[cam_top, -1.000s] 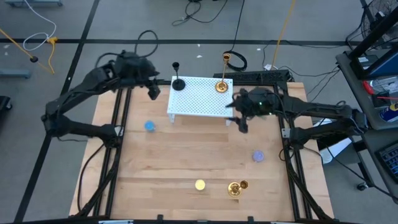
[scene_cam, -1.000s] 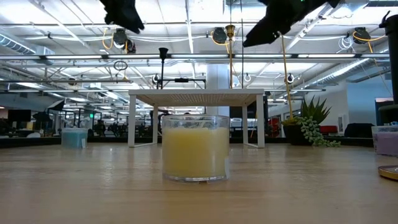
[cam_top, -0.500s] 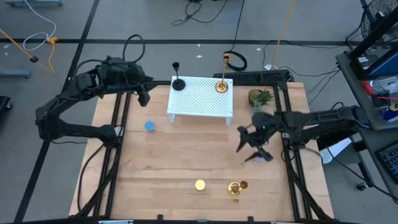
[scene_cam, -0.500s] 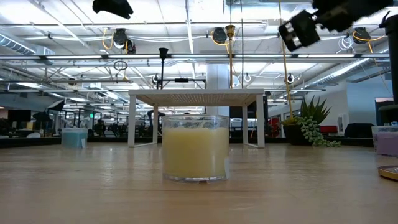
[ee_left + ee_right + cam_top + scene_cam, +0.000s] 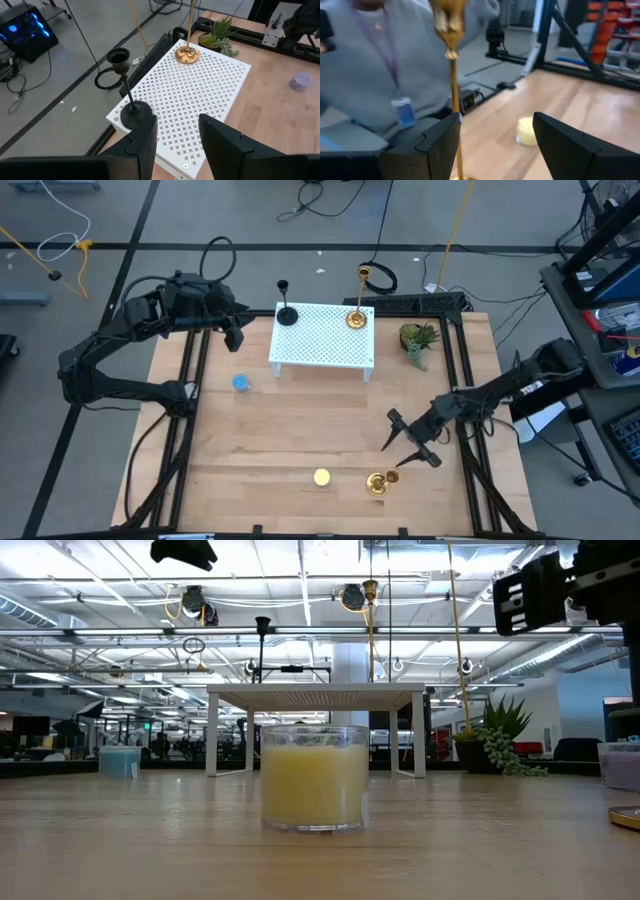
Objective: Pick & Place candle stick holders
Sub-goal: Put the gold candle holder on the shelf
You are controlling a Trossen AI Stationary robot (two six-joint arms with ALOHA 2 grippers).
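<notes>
The right pincer [image 5: 405,448] hangs wide open just beside the gold candle stick holder [image 5: 378,483], which stands near the worktop's [image 5: 300,420] front edge. Its thin stem [image 5: 454,95] rises ahead of the left finger's tip. It looks light, stiff, slippery and top-heavy; best gripped on the stem.

High view: straight down over the whole wooden table [image 5: 300,430].
Low view: table-top height, close behind the yellow candle [image 5: 314,778], facing the white perforated rack [image 5: 315,696].
Left wrist view: near, above the rack.
Right wrist view: low, seeing the same candle.
</notes>
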